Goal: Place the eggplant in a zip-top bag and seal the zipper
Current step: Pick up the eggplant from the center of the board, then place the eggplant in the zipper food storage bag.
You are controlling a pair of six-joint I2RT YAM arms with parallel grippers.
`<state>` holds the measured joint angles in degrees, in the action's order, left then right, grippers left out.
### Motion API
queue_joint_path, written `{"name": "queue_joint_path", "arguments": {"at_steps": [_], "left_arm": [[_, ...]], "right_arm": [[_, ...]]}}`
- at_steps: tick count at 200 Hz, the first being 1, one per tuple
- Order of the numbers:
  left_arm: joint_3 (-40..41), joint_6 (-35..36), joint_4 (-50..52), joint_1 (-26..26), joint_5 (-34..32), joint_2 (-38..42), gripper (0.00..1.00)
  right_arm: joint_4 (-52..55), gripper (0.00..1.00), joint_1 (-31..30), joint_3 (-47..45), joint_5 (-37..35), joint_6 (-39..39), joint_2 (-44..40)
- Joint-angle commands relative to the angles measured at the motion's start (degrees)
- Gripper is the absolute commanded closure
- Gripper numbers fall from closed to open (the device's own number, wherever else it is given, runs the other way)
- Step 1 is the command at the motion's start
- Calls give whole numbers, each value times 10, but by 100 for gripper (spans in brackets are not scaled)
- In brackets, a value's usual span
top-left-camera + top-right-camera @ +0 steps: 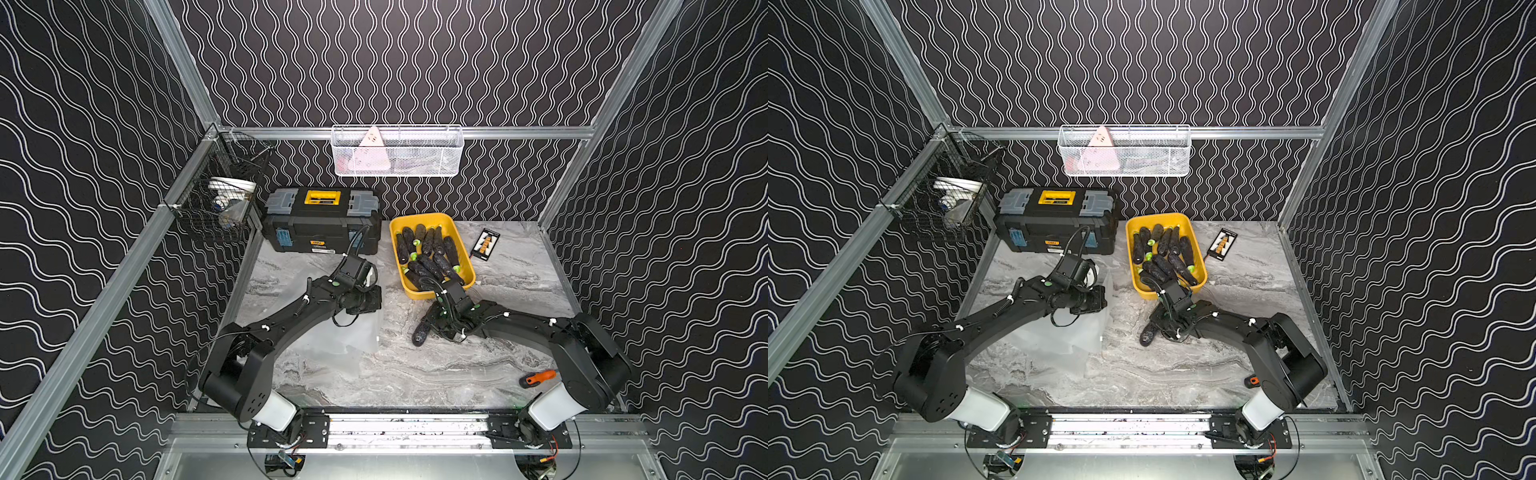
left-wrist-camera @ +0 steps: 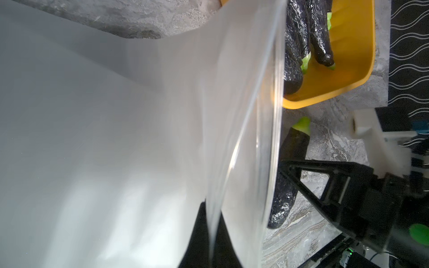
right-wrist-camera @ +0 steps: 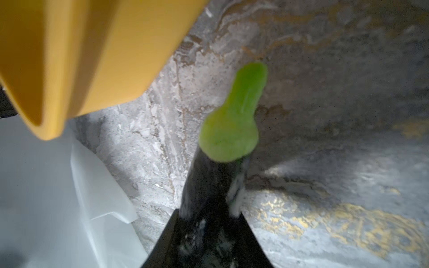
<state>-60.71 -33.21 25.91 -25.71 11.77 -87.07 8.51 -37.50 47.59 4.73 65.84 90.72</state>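
We had both — eggplant point(image 3: 210, 185) and zip-top bag point(image 2: 116, 139).
Our right end effector point(image 3: 209, 224) clamped the eggplant beside the yellow tray point(image 1: 415, 294); our left end effector point(image 2: 213, 222) pinched the zip-top bag.

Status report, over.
Left claw shut on clear plastic zip-top bag. Right claw grips dark purple eggplant with green stem, beside yellow tray. Nothing between them.
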Motion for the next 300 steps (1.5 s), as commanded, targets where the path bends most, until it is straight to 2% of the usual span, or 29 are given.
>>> {"name": "queue_joint_path", "arguments": {"at_steps": [1, 19, 56, 87, 122, 174, 243, 300], "left_arm": [[-12, 12, 13, 0, -3, -3, 99], [-16, 12, 15, 1, 10, -6, 98], [-24, 15, 24, 1, 25, -13, 98], [-27, 16, 30, 1, 30, -15, 99], [-23, 13, 31, 1, 39, -9, 99], [-20, 10, 31, 1, 46, -7, 99], [-20, 12, 35, 1, 41, -8, 99], [-23, 14, 35, 1, 45, -6, 99]], "right_arm": [[-32, 69, -1, -2, -12, -14, -27], [-26, 69, -11, 15, -18, -50, -55], [-41, 69, -58, 63, -85, -144, -106], [-125, 68, -86, 90, -120, -202, -82], [-226, 68, -89, 97, -125, -219, -28], [-284, 66, -93, 108, -140, -222, 14], [-281, 66, -95, 117, -162, -240, -3], [-307, 66, -101, 138, -148, -239, 44]]}}
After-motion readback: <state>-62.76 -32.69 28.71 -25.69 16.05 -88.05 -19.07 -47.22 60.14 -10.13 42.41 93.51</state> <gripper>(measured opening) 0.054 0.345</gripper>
